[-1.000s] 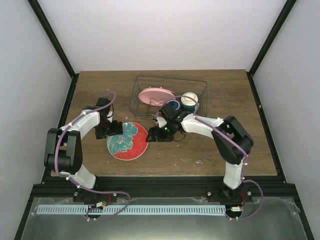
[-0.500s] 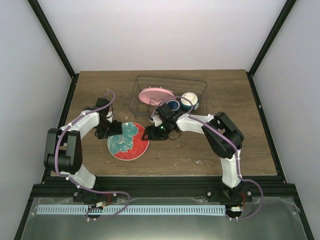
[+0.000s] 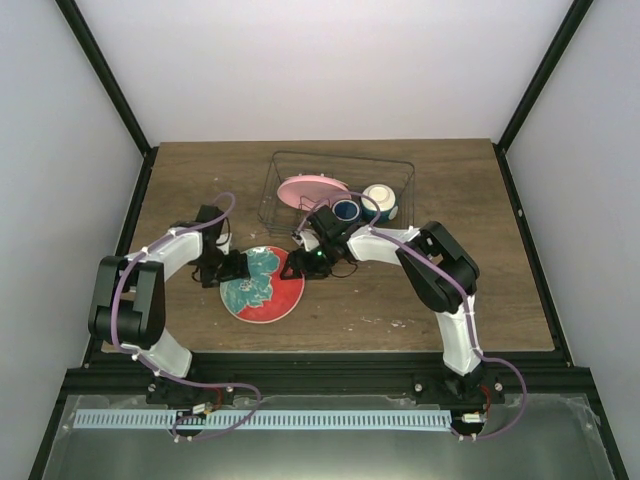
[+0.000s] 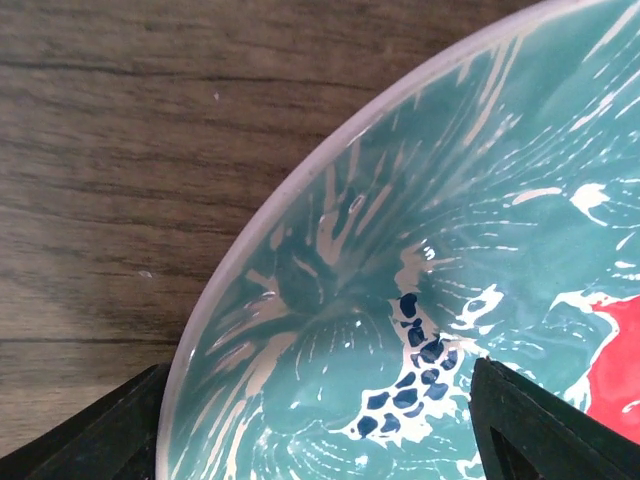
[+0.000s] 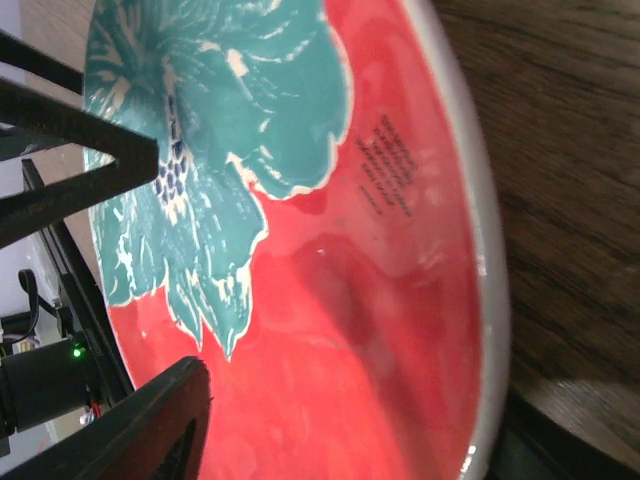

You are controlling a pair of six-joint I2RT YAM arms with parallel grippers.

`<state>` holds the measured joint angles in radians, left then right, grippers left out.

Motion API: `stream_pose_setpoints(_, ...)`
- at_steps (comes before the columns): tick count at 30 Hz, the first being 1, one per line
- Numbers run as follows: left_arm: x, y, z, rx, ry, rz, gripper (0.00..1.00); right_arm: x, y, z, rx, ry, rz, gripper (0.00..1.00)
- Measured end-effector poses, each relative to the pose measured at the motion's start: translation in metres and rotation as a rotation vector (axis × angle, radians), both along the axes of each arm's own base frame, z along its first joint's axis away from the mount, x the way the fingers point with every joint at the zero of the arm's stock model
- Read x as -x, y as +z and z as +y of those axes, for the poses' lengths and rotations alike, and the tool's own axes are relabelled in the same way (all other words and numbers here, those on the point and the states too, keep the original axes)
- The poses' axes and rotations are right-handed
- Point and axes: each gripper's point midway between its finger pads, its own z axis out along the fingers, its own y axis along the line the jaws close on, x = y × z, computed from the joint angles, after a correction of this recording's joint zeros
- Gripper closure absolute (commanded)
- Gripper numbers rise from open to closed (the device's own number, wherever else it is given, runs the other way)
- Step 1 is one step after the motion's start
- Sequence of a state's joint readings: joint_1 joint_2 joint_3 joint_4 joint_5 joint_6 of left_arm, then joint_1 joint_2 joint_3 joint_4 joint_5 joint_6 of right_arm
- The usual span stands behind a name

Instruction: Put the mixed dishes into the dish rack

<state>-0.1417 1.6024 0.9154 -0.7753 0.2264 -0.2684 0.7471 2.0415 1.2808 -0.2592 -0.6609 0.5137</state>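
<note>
Step in hand: gripping remaining plate (image 3: pixel 262 285), flat on counter (image 3: pixel 500 290). Left fingers (image 4: pixel 110 430), right fingers (image 5: pixel 150 420): apart, straddling opposite rims. Next: close, lift, stand in rack (image 3: pixel 405 172).

Four dishes in all: two plates, one mug, one bowl. The plates are one pink plate (image 3: pixel 312 190) and one red plate with a teal flower (image 3: pixel 265 292). There is one dark blue mug (image 3: pixel 347 210), one small cream bowl (image 3: pixel 379 200), one wire dish rack (image 3: pixel 403 172) and one wooden counter (image 3: pixel 500 290). Two arms carry two grippers, the left gripper (image 3: pixel 232 268) and the right gripper (image 3: pixel 297 268).
</note>
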Motion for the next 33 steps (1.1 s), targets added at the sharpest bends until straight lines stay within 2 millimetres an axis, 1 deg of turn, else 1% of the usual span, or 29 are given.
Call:
stream_pose_setpoints(4, 0.006, -0.004, -0.003, -0.011, -0.005, 0.014, 0.21, -0.002, -0.004, -0.002, 0.01, -0.007, 0.005, 0.58)
stream_pose_setpoints(7, 0.009, -0.005, -0.004, -0.024, -0.01, 0.022, 0.21, -0.003, -0.008, -0.005, 0.024, -0.018, 0.012, 0.73)
stream_pose_setpoints(11, 0.012, -0.006, -0.004, -0.041, -0.011, 0.029, 0.21, -0.004, -0.014, -0.009, 0.038, -0.029, 0.03, 0.96)
stream_pose_setpoints(12, 0.014, -0.007, -0.002, -0.05, -0.009, 0.037, 0.21, -0.004, -0.012, -0.009, 0.025, -0.027, 0.043, 0.99)
stream_pose_setpoints(13, 0.016, -0.007, -0.002, -0.046, -0.008, 0.045, 0.21, -0.004, -0.006, -0.008, -0.003, -0.028, 0.071, 0.99)
stream_pose_setpoints(15, 0.016, -0.006, -0.001, -0.044, -0.002, 0.043, 0.21, -0.004, -0.002, -0.008, -0.031, -0.019, 0.086, 0.99)
stream_pose_setpoints(23, 0.018, -0.004, -0.002, -0.038, -0.004, 0.035, 0.2, -0.002, 0.001, -0.01, -0.022, -0.01, 0.072, 0.99)
stream_pose_setpoints(25, 0.019, -0.002, -0.005, -0.028, -0.009, 0.029, 0.19, 0.001, 0.007, -0.014, -0.009, -0.006, 0.045, 0.99)
stream_pose_setpoints(27, 0.021, 0.004, -0.008, -0.02, -0.019, 0.018, 0.18, 0.006, 0.017, -0.018, 0.008, 0.002, 0.006, 0.99)
stream_pose_setpoints(29, 0.022, 0.013, -0.011, -0.002, -0.03, -0.004, 0.15, 0.013, 0.029, -0.021, 0.031, 0.013, -0.039, 0.99)
stream_pose_setpoints(30, 0.021, 0.022, -0.013, 0.012, -0.036, -0.024, 0.13, 0.015, 0.038, -0.022, 0.039, 0.016, -0.07, 0.99)
stream_pose_setpoints(31, 0.018, 0.033, -0.017, 0.03, -0.045, -0.052, 0.12, 0.015, 0.045, -0.024, 0.048, 0.017, -0.103, 0.99)
stream_pose_setpoints(33, 0.003, 0.065, -0.025, 0.066, -0.063, -0.153, 0.09, 0.018, 0.054, -0.032, 0.09, 0.013, -0.152, 0.99)
